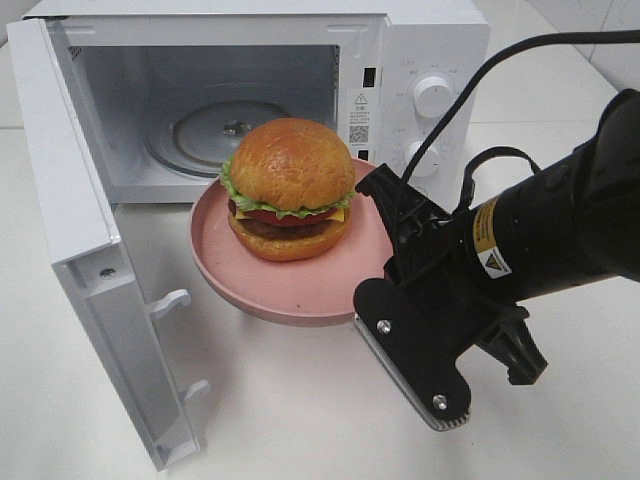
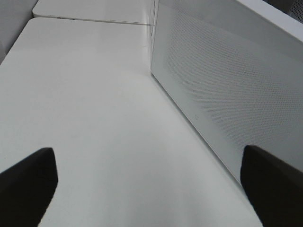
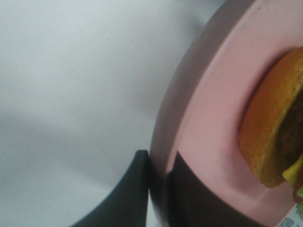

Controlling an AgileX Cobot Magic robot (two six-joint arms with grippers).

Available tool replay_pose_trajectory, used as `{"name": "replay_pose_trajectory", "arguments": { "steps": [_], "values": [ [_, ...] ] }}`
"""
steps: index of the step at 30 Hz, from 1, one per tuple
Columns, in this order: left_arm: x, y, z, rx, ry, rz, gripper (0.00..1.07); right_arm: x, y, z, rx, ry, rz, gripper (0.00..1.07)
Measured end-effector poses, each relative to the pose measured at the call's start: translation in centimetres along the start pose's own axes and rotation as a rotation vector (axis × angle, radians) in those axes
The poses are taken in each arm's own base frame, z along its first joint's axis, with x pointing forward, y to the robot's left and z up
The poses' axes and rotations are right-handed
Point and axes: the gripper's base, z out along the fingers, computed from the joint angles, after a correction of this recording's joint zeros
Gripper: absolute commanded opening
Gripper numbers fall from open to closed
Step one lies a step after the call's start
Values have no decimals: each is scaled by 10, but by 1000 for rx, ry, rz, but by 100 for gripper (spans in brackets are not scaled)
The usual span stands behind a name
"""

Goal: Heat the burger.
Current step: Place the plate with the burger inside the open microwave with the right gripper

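The burger (image 1: 290, 190), with a glossy brown bun, lettuce, tomato and patty, sits on a pink plate (image 1: 300, 290). The plate is held off the table, just in front of the open microwave (image 1: 420, 60). My right gripper (image 1: 385, 255) is shut on the plate's right rim. In the right wrist view its fingers (image 3: 137, 189) pinch the plate's edge (image 3: 208, 118), with the burger (image 3: 274, 132) beyond. My left gripper (image 2: 149, 182) is open and holds nothing, its fingers (image 2: 28, 184) high over the table beside the microwave door (image 2: 227, 85). It does not show in the high view.
The microwave door (image 1: 80, 220) is swung wide open at the left. Inside the cavity lies the glass turntable (image 1: 225, 130). The control knobs (image 1: 432, 95) are on the right panel. White tabletop (image 1: 280, 420) surrounds everything.
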Motion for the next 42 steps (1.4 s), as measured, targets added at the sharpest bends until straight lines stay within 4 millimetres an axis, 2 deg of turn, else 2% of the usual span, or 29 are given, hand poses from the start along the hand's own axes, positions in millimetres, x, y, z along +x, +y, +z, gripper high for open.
{"name": "replay_pose_trajectory", "arguments": {
  "steps": [5, 25, 42],
  "values": [
    [0, 0, 0, 0, 0, 0, 98, 6, 2, 1, -17, -27, -1, 4],
    [0, 0, 0, 0, 0, 0, 98, 6, -2, 2, 16, -43, 0, 2],
    [0, 0, 0, 0, 0, 0, 98, 7, -41, 36, 13, -15, 38, 2]
  ]
}}
